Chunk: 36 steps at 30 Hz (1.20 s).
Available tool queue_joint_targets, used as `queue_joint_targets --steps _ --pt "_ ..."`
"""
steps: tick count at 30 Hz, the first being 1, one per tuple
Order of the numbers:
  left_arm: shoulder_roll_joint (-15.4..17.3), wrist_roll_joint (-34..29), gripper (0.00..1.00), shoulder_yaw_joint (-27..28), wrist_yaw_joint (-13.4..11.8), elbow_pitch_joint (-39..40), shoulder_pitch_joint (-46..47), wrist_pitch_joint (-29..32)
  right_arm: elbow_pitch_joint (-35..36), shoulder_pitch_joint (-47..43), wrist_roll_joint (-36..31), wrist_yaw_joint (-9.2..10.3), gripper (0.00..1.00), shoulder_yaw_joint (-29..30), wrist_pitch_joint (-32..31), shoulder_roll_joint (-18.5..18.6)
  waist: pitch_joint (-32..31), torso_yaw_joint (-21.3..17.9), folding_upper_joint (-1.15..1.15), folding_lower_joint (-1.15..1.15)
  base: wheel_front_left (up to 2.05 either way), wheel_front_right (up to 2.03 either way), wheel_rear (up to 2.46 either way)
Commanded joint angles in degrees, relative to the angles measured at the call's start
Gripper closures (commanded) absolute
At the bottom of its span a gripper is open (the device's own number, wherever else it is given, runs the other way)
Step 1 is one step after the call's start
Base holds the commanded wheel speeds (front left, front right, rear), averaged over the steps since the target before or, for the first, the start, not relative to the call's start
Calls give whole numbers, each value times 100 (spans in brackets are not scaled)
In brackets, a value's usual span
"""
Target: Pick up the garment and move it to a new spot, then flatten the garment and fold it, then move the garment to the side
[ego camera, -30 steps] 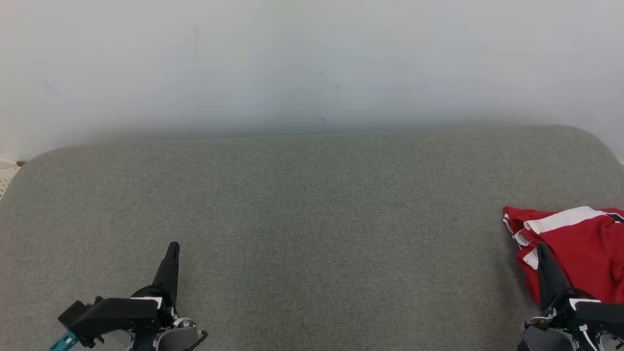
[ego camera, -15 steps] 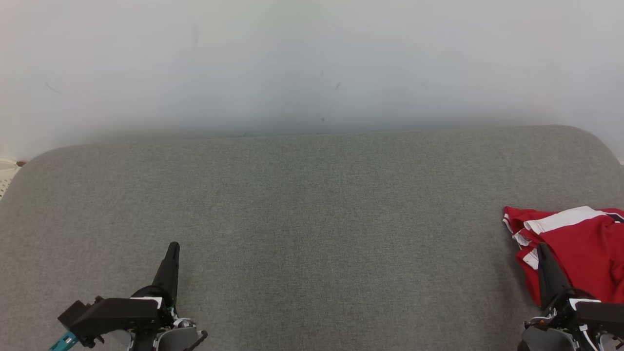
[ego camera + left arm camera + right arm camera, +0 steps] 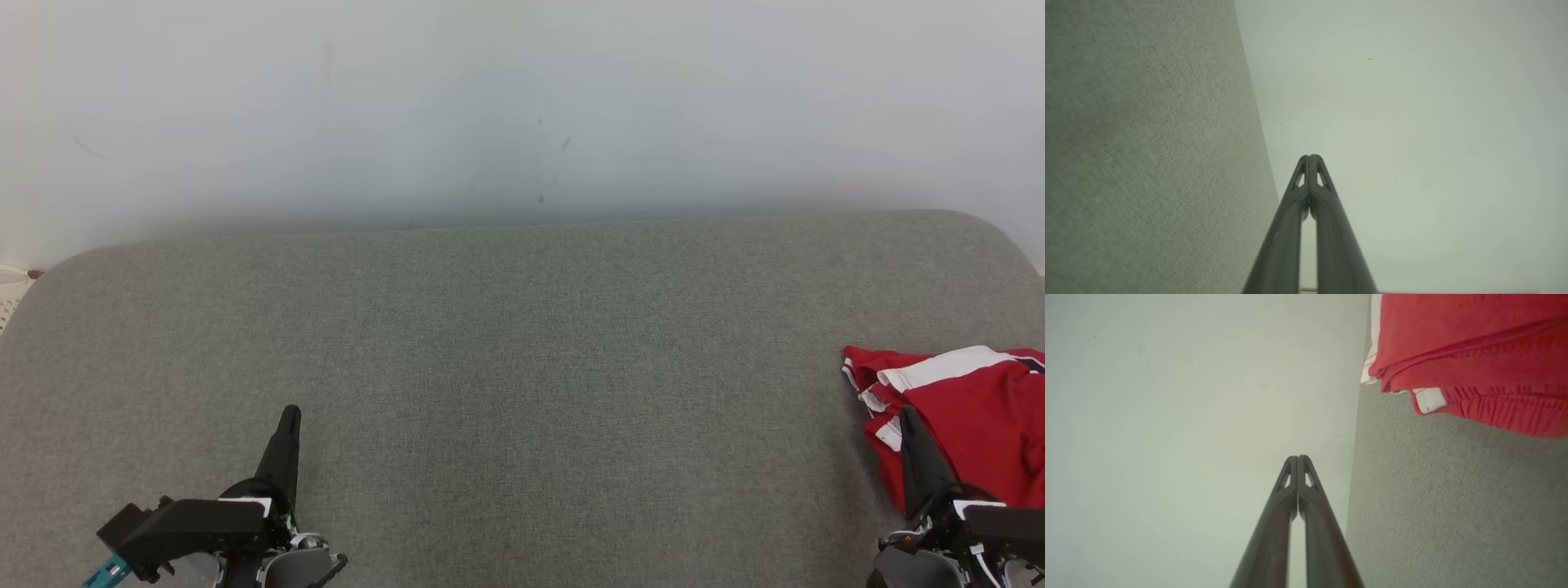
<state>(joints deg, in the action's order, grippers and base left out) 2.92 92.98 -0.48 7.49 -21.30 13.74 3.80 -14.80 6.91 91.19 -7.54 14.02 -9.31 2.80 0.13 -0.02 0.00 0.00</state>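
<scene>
Plainly, both pincers are closed and empty. The left gripper (image 3: 290, 412) sits at the lower left of the head view, above the grey fabric cushion (image 3: 522, 343), its two dark fingers pressed into one point. In the left wrist view those fingers meet tip to tip with nothing between them, the cushion running along one side and the pale wall (image 3: 522, 98) beyond.

The right gripper (image 3: 904, 415) is at the lower right of the head view, closed in the same way. Its tip overlaps the near left edge of the red garment (image 3: 971, 425) in that view, but whether it touches the cloth cannot be told from there. The right wrist view shows the fingertips together and bare, with the garment off to one side of them and apart from the tips.

The garment lies bunched on the cushion at its right end, running out of the head view at the right edge. It is red with white bands, and a thin dark trim shows at its far right. In the wrist view a gathered, ribbed red hem and a small white tab show along its lower edge.
</scene>
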Motion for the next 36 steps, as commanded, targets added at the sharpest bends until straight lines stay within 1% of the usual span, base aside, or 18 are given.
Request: queue_joint_targets --steps 1,36 --pt "-11 55 100 10 6 -6 29 12 11 16 41 10 100 4 -11 15 0 0 0 0 0 0 0" --pt "-10 55 100 9 6 -5 29 12 11 16 41 10 100 3 -11 15 0 0 0 0 0 0 0"
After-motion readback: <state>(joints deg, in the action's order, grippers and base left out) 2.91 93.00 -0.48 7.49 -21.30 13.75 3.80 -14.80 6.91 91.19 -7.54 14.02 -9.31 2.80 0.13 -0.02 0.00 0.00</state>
